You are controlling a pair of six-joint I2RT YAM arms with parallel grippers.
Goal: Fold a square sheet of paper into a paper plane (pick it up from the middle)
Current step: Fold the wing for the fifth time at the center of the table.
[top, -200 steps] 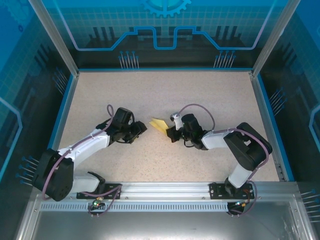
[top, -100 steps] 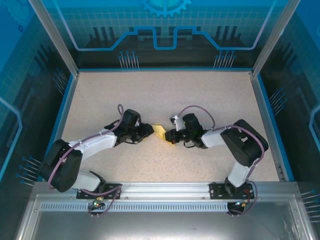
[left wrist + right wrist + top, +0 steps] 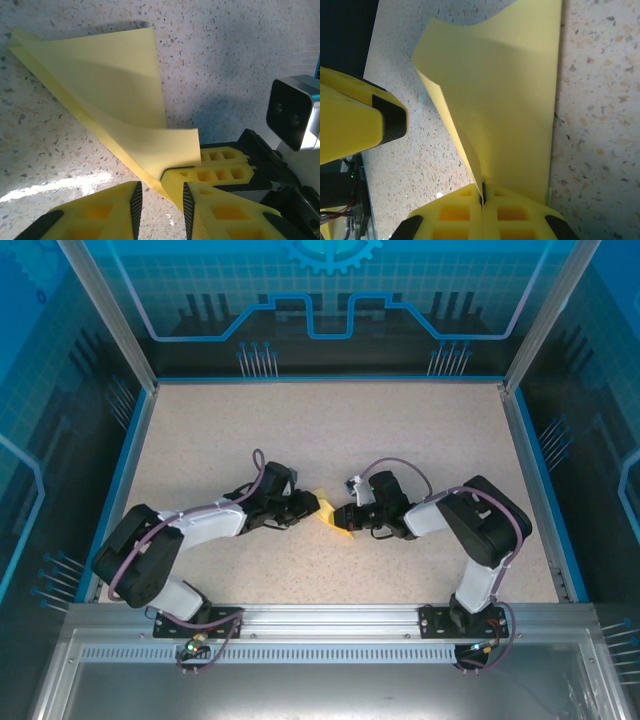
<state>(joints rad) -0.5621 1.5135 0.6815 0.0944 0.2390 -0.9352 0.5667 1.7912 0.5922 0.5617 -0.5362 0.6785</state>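
Two grippers meet at the middle of the bench point(image 3: 300, 430), with the sheet of paper point(image 3: 115, 90) between them. My right gripper point(image 3: 482, 191) is pinched tight on one end of the sheet, the paper trapped in the seam between its pads. My left gripper point(image 3: 161, 190) sits on the left with its jaws partly apart. The long folded edge runs down into the gap between them, and I cannot tell whether either pad touches it. The sheet is creased into a long pointed shape, with one flap curling up off the bench and the other tip seemingly lying on the surface.

I judge this a mid-fold step: one side holds, the other takes the fold. Next I should close the left jaws squarely on that doubled edge, just beside the right gripper's hold without knocking its fingers, then press along the crease. Thin paper will likely slip or crumple if I pinch off-line.
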